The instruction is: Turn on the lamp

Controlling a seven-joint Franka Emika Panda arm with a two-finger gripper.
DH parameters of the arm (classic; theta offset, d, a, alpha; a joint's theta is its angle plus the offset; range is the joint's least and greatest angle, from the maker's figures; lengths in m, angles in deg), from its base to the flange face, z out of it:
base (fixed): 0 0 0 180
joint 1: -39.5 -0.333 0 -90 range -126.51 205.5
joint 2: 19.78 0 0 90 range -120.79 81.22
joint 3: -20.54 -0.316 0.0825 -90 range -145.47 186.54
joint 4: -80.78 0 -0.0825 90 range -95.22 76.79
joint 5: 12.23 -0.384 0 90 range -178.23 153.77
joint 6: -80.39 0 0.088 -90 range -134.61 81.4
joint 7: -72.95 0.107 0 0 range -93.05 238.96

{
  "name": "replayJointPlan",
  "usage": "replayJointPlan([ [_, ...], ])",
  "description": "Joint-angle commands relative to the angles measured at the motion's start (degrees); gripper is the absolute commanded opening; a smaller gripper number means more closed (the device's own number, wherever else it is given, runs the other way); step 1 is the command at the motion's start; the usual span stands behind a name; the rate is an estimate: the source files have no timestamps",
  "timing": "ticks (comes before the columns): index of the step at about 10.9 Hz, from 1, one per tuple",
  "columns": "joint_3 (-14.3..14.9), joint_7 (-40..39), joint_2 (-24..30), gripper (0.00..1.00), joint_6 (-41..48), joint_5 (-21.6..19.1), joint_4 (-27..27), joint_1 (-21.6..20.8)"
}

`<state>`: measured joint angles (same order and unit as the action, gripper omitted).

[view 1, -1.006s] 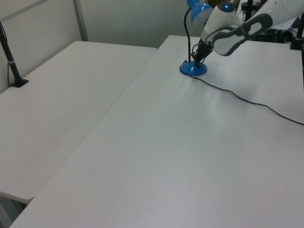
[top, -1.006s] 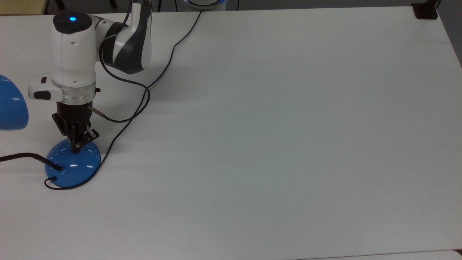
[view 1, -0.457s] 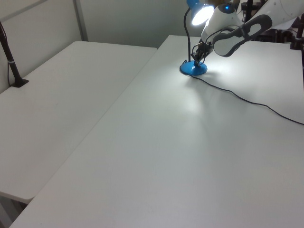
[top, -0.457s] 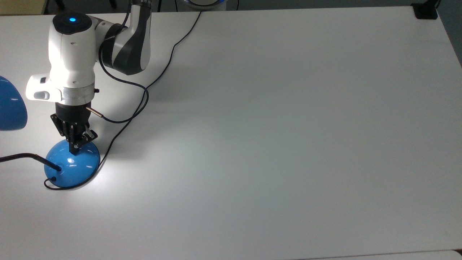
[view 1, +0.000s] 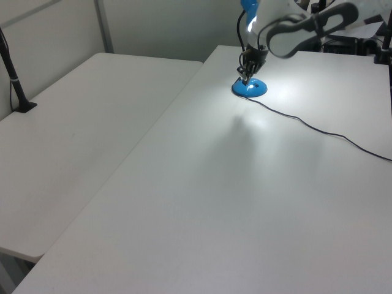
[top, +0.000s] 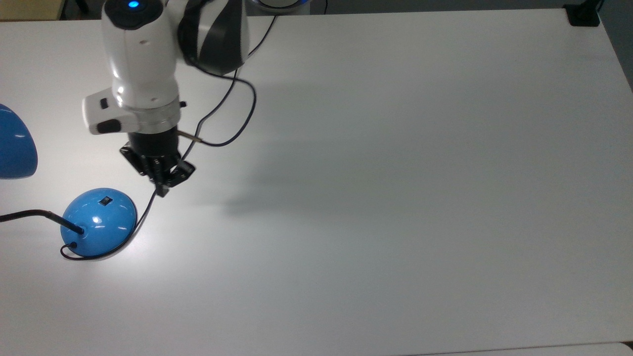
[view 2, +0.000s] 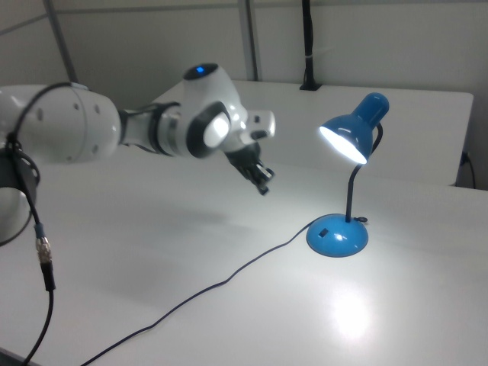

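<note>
From my station, going across the top view from its left: the lamp (top: 99, 222) sits near the table's (top: 395, 198) left edge; its glossy blue base shows a small black switch (top: 105, 200) on the upper side, uncovered; a black bendy neck (top: 34, 214) leaves the base toward the top view's left, and part of the blue shade (top: 15, 143) shows at the frame edge above it; a thin black cord (top: 148, 205) curls around the base and runs up the table. To the base's upper right I see the gripper (top: 160, 190), apart from the base and pointing down, hanging off the white arm (top: 141, 59); its fingers look pressed together with nothing between them. The table around the base is brightly lit.

In the right view the arm (view 2: 114, 130) comes in from the right view's left, the gripper (view 2: 263, 183) hangs in the air above the table, and the lamp (view 2: 338, 232) stands to its right; the shade (view 2: 352, 130) glows white inside, throwing a bright patch on the table below.
</note>
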<state>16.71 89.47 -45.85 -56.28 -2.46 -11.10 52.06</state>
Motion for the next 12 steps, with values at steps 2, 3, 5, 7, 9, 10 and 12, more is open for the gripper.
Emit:
replayJointPlan([
  [2, -2.50, -7.18, 12.51, 0.02, 19.38, -0.18, -1.90, -6.04],
  [3, -2.50, -10.25, 14.88, 0.03, 24.04, -0.36, -1.81, -7.27],
  [5, -2.50, -15.97, 18.49, 0.07, 31.09, -0.80, -1.81, -9.56],
  [7, -1.98, -16.25, 21.75, 0.55, 37.50, -2.64, -0.93, -11.67],
  [9, 0.03, -15.64, 23.95, 1.00, 40.51, -2.91, -0.93, -15.00],
  [10, 1.87, -15.55, 24.22, 1.00, 41.66, -2.91, -0.93, -17.72],
  [12, 5.48, -14.15, 24.92, 1.00, 42.72, -3.00, -0.93, -21.34],
])
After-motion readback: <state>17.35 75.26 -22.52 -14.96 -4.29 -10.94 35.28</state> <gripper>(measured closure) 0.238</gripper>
